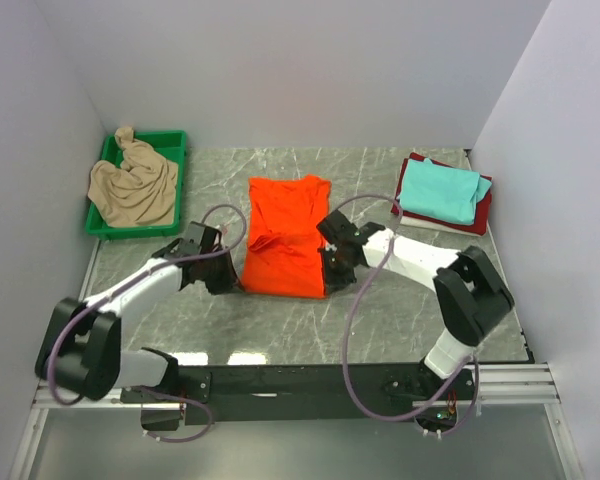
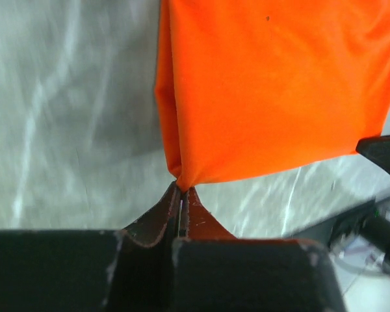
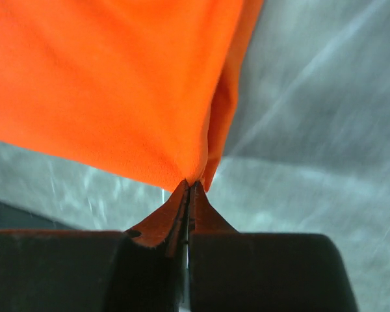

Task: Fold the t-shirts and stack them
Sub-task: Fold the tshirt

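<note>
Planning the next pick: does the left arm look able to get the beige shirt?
Not yet, probably: its jaws pinch the orange shirt; otherwise nothing blocks the beige shirt in its tray.

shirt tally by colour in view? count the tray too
orange t-shirt: 1
beige t-shirt: 1
teal t-shirt: 1
dark red t-shirt: 1
white t-shirt: 1
green tray: 1
Total: 6 visible, 5 shirts and 1 tray
</note>
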### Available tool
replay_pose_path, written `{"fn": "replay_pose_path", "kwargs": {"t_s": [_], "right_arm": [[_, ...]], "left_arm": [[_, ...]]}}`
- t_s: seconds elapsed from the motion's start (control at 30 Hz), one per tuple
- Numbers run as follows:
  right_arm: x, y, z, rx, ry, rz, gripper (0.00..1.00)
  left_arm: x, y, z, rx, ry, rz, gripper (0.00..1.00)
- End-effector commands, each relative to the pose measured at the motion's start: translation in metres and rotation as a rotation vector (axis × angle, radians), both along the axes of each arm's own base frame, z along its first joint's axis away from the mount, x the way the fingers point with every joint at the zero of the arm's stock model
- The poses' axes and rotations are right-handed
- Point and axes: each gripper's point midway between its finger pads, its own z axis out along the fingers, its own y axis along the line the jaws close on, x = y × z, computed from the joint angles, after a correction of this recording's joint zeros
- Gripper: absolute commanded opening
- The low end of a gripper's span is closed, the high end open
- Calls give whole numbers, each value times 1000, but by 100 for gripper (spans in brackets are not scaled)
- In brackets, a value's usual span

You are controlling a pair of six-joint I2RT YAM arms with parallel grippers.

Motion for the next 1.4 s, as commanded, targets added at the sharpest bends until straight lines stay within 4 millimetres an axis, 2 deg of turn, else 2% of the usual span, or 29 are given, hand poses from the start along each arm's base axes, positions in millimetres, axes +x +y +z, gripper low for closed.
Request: {"fn": "replay_pose_path", "kwargs": {"t_s": [0.0, 0.07, 0.17, 0.33, 0.47, 0.6, 0.77, 0.83, 0.9, 1.0, 1.07, 1.37], "right_arm": [[-43, -14, 7, -50, 50, 25, 0], [-63, -16, 12, -54, 62, 34, 0], [-77, -21, 27, -44, 45, 7, 0], [-79, -27, 66, 4, -32, -53, 0], [-82, -31, 91, 28, -63, -73, 0], [-95, -36, 98, 32, -53, -77, 0], [-125, -38, 101, 52, 0, -90, 0], [-137, -37, 109, 75, 12, -102, 0], [-141, -37, 118, 105, 4, -128, 0], [-135, -34, 133, 153, -36, -161, 0], [-125, -34, 142, 158, -84, -186, 0], [-66, -48, 153, 102, -234, -281, 0]], "left_arm": [[-37, -4, 12, -28, 41, -45, 0], [-46, -16, 25, -55, 34, -73, 0], [-54, -12, 41, -58, 25, -48, 0], [-57, -1, 84, -54, -56, 6, 0], [-62, 1, 108, -82, -87, 22, 0], [-74, 4, 123, -100, -81, 35, 0], [-94, 8, 134, -132, -54, 48, 0], [-100, 9, 142, -154, -63, 50, 0], [-101, 9, 150, -169, -76, 58, 0], [-93, 8, 160, -181, -120, 72, 0], [-87, 6, 158, -168, -120, 67, 0], [-41, -2, 154, -126, -203, 80, 0]]}}
